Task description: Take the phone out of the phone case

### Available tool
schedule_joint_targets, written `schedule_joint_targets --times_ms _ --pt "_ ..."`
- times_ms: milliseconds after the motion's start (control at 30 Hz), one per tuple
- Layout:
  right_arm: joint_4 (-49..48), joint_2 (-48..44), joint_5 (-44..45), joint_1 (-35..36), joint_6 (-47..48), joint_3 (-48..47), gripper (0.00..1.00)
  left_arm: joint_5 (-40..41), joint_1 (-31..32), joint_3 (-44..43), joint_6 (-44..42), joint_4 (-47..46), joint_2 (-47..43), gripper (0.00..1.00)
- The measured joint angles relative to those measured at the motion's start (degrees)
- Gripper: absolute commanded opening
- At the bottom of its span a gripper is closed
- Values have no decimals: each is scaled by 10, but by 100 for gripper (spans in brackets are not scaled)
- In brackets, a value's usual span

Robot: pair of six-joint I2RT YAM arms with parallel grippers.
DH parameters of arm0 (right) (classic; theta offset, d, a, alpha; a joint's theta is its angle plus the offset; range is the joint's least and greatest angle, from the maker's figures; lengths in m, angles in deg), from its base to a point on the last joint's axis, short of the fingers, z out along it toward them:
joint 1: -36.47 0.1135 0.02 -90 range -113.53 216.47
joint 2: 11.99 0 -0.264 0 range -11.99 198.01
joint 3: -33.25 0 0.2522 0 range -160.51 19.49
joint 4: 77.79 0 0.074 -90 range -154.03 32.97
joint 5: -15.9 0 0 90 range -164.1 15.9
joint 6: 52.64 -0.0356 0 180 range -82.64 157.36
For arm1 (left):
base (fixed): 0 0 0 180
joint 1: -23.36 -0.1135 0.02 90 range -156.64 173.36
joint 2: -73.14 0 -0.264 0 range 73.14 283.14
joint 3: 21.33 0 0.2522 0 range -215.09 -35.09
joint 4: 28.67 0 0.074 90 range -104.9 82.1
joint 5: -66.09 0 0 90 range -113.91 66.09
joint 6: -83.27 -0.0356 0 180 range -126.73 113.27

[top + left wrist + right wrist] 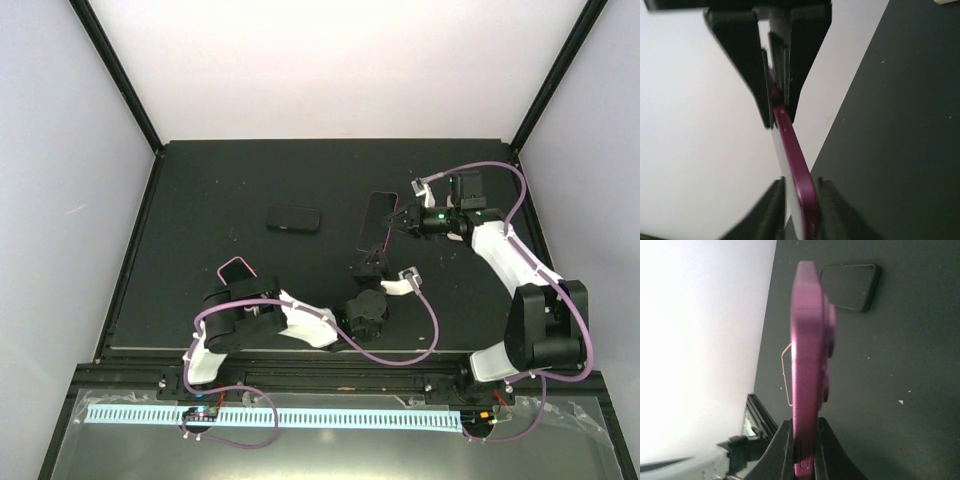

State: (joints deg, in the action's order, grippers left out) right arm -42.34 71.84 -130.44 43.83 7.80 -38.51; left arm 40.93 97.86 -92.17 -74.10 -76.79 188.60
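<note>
The phone case (805, 355), pink with the phone (380, 214) seemingly inside, is held roughly flat above the table (200, 180); the left gripper (369, 262) is clamped on its near end, the right gripper (402, 218) on its long edge farther out. Grips look set, so peeling comes next: one arm pries the rim while the other holds; whether the right fingers (781, 452) pinch rim alone is hidden, both wrist views being edge-on.

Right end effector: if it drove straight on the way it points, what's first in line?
The pink-cased phone, which the right end effector is shut on. Past it, the black phone on the table sits roughly in line, though it may lie lower.
</note>
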Motion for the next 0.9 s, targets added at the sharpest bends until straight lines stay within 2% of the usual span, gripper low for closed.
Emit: schedule_joint_targets --times_ms 33,67,100,167,233,267,333,433,500,633,767,900 --pt "1 0 -2 0 -3 -1 1 1 0 -2 -5 -6 5 67" --pt "2 1 -1 1 1 -2 1 -1 0 -4 -13 -8 8 82" --pt "3 4 -1 1 5 -5 1 1 -1 -7 -16 -13 10 90" --pt "5 16 0 0 10 -20 1 7 -1 -8 -18 -31 9 98" --pt "11 30 2 -7 16 -43 1 15 -1 -3 9 -23 -1 99" --pt "17 38 6 -12 24 -59 1 16 0 6 53 16 -18 99" --pt "26 51 24 -21 55 -94 1 9 2 22 185 151 -75 99" --pt "51 57 54 -30 112 -125 1 -61 -2 26 403 366 -181 99" --pt "70 70 66 -31 145 -140 2 -116 -5 45 520 453 -263 99" --pt "118 147 78 -30 198 -173 3 -222 -17 116 695 550 -388 97" --pt "171 270 86 -24 232 -224 4 -340 -42 192 796 599 -455 96" --pt "204 349 92 -14 247 -245 4 -402 -66 230 866 633 -495 96"
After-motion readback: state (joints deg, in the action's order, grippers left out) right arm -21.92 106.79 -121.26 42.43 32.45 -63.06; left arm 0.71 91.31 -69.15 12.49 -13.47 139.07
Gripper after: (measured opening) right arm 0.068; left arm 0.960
